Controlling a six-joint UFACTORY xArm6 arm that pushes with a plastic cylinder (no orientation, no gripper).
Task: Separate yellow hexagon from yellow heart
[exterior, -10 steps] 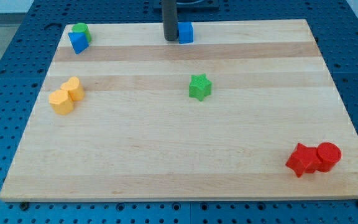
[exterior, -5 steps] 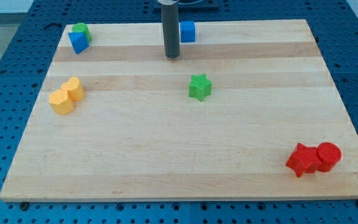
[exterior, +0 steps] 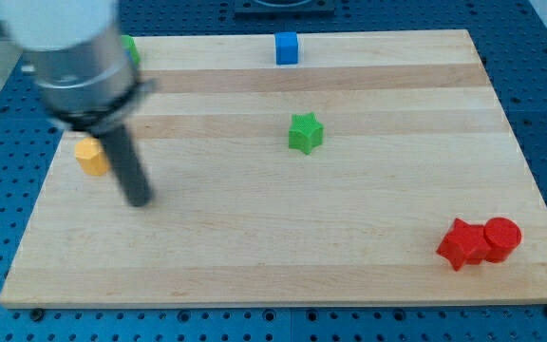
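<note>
The yellow hexagon [exterior: 90, 156] lies near the board's left edge, partly covered by the arm. The yellow heart, which sat touching its upper right side, is hidden behind the rod and arm body. My tip [exterior: 139, 200] is moving across the board just below and to the right of the hexagon, a short gap away from it. The rod slants up to the arm's large grey body at the view's top left.
A green star [exterior: 305, 132] sits mid-board. A blue cube [exterior: 286, 47] is at the top edge. A red star [exterior: 462, 244] and a red cylinder [exterior: 502, 238] touch at the bottom right. A green block [exterior: 130, 47] peeks out at the top left.
My tip has swept from the top middle near the blue cube down and left to beside the yellow pair. The arm body now covers the heart and the top-left blocks.
</note>
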